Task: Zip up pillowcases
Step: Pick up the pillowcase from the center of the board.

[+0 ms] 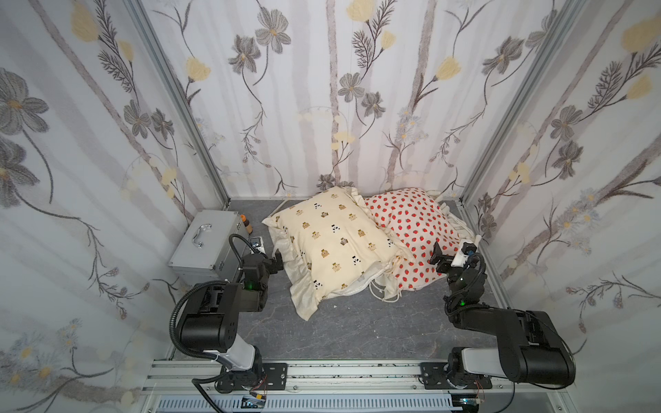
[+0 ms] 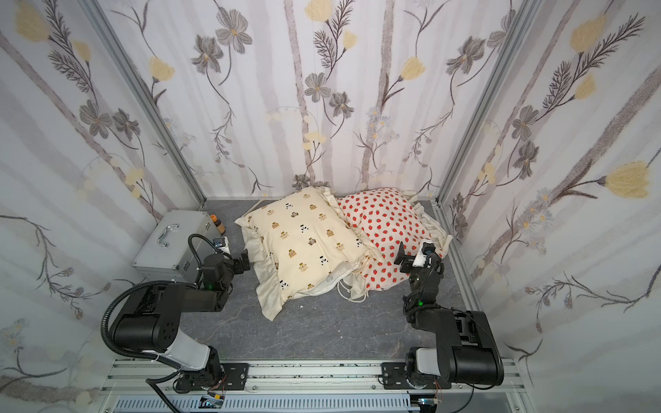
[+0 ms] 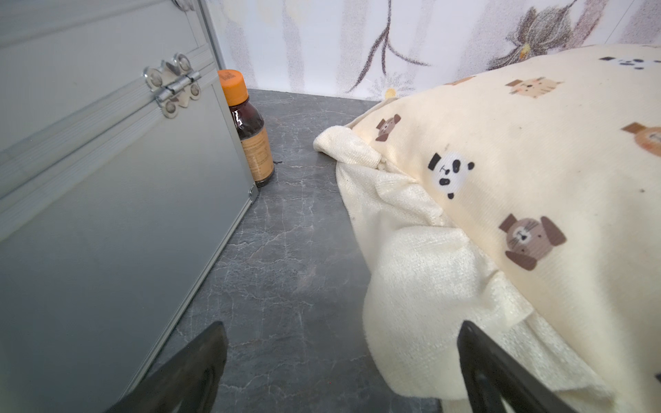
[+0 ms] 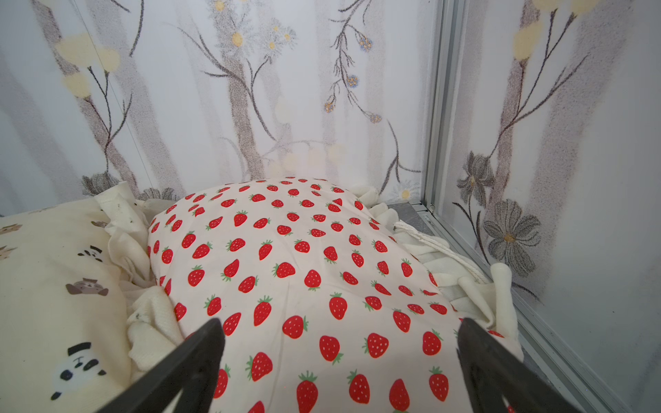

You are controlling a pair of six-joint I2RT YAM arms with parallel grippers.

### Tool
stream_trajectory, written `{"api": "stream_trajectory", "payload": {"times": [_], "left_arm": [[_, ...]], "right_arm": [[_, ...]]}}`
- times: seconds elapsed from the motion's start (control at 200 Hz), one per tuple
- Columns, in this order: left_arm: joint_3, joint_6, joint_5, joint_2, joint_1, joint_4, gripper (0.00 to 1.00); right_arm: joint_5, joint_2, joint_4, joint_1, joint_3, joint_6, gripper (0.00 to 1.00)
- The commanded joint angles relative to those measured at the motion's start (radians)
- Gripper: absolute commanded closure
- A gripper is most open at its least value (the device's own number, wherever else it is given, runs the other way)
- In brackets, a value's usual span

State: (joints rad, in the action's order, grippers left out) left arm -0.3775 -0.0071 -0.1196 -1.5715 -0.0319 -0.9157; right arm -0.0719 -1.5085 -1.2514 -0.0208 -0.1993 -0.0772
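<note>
Two stuffed pillowcases lie side by side at the back of the grey floor. The cream pillowcase [image 1: 332, 246] [image 2: 304, 246] with bears and pandas overlaps the left edge of the strawberry pillowcase [image 1: 415, 229] [image 2: 386, 229]. My left gripper [image 1: 277, 262] [image 3: 339, 329] is open, low beside the cream pillowcase's [image 3: 518, 178] left ruffle, one finger over the ruffle. My right gripper [image 1: 438, 255] [image 4: 339, 325] is open and hovers over the strawberry pillowcase's [image 4: 304, 268] near right part, holding nothing. No zipper pull is visible.
A silver metal case [image 1: 205, 243] [image 3: 107, 214] with a handle stands left of my left gripper, and a brown bottle [image 1: 246, 222] [image 3: 250, 132] with an orange cap stands behind it. White cords [image 1: 382, 289] trail from the pillows' near ends. Flowered walls close three sides.
</note>
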Motion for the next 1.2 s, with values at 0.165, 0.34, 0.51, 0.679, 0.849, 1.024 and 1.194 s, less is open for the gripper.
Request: {"api": "stream_trajectory", "payload": {"times": [0.165, 0.34, 0.51, 0.679, 0.849, 1.024, 1.194], "left_arm": [[-0.006, 0.003, 0.002, -0.001, 0.001, -0.018, 0.00], [-0.006, 0.003, 0.003, -0.001, 0.001, -0.016, 0.00], [-0.002, 0.003, 0.000, 0.001, 0.001, -0.022, 0.00], [0.030, -0.002, -0.005, 0.051, 0.000, -0.041, 0.00], [0.048, 0.004, 0.013, 0.155, 0.000, 0.019, 0.00], [0.014, -0.062, 0.000, 0.351, 0.001, 0.250, 0.00], [-0.005, -0.234, 0.032, 0.522, 0.001, 0.365, 0.00]], "right_arm": [[0.015, -0.001, -0.042, -0.002, -0.002, 0.013, 0.00], [0.013, -0.001, -0.041, -0.001, -0.002, 0.013, 0.00], [0.021, 0.001, -0.047, 0.000, 0.003, 0.014, 0.00], [-0.033, 0.042, -0.108, 0.014, 0.052, 0.013, 0.00], [-0.055, 0.115, -0.077, 0.041, 0.070, 0.039, 0.00], [-0.054, 0.283, 0.155, 0.033, 0.038, -0.019, 0.00], [-0.068, 0.407, 0.468, 0.021, -0.071, -0.181, 0.00]]}}
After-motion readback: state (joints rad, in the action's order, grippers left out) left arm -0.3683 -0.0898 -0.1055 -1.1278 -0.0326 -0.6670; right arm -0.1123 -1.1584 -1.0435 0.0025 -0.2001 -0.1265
